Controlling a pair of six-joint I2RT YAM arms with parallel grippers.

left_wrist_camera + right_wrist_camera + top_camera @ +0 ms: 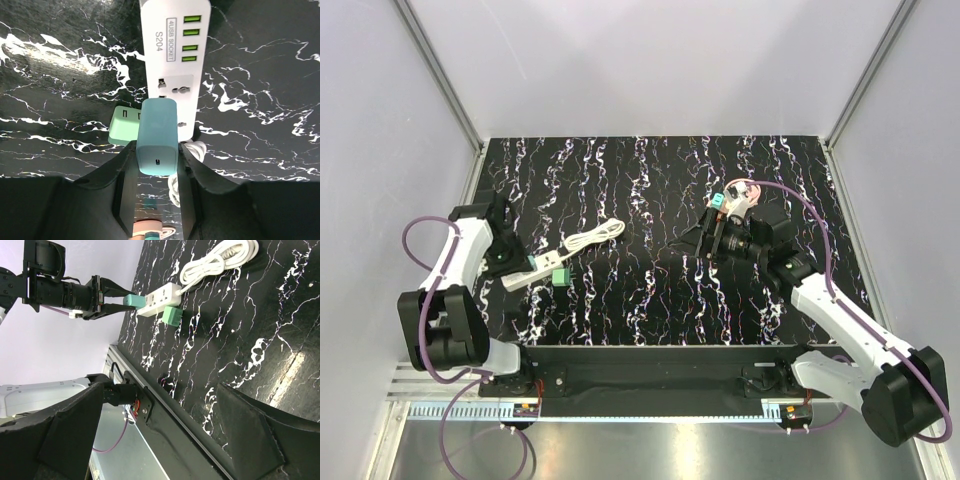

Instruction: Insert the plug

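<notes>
My left gripper [157, 152] is shut on the teal plug [158, 135], one finger on each side. It holds the plug right over the sockets of the white power strip [172, 50]. I cannot tell whether its pins are in. The right wrist view shows the same grip: left gripper [120, 299], plug [134, 301] and strip [161, 296]. In the top view the left gripper [507, 260] sits at the strip [532, 272] and hides the plug. My right gripper [708, 240] is open and empty, raised over the table's middle right, also seen in its wrist view [160, 432].
A brighter green cube [560, 276] lies beside the strip, also in the left wrist view [125, 125] and the right wrist view [172, 316]. The strip's white cable [595, 238] is coiled behind it. The metal front rail [640, 375] runs along the near edge.
</notes>
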